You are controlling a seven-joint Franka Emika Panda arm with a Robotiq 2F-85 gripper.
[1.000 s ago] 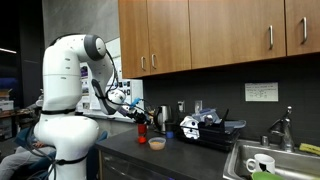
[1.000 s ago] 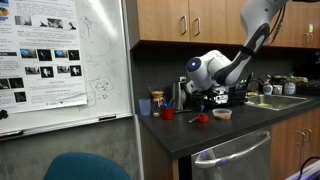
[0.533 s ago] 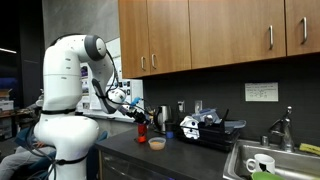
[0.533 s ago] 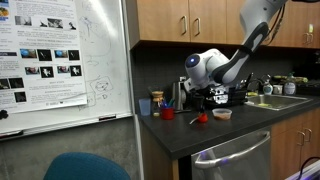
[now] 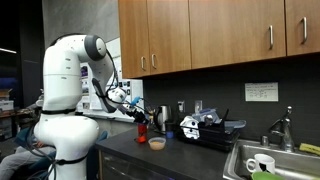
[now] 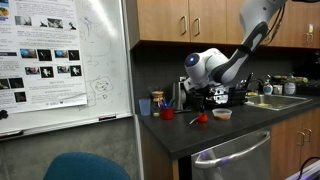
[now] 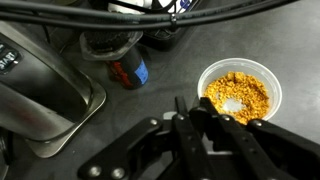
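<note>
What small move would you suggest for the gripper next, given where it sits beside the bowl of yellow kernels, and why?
Probably a short sideways shift to centre the gripper over the bowl. In the wrist view its shut jaws sit just off the rim, not above the yellow kernels, while the red-and-blue container lies well away on the other side.

Pt of bowl [image 7: 272,80] behind gripper [image 7: 197,108]; metal container [image 7: 40,95] cut off L.

Dark countertop [image 7: 150,105]: white bowl [image 7: 236,65] of yellow kernels (only a shallow layer), red cup [image 6: 168,113] standing apart.
</note>
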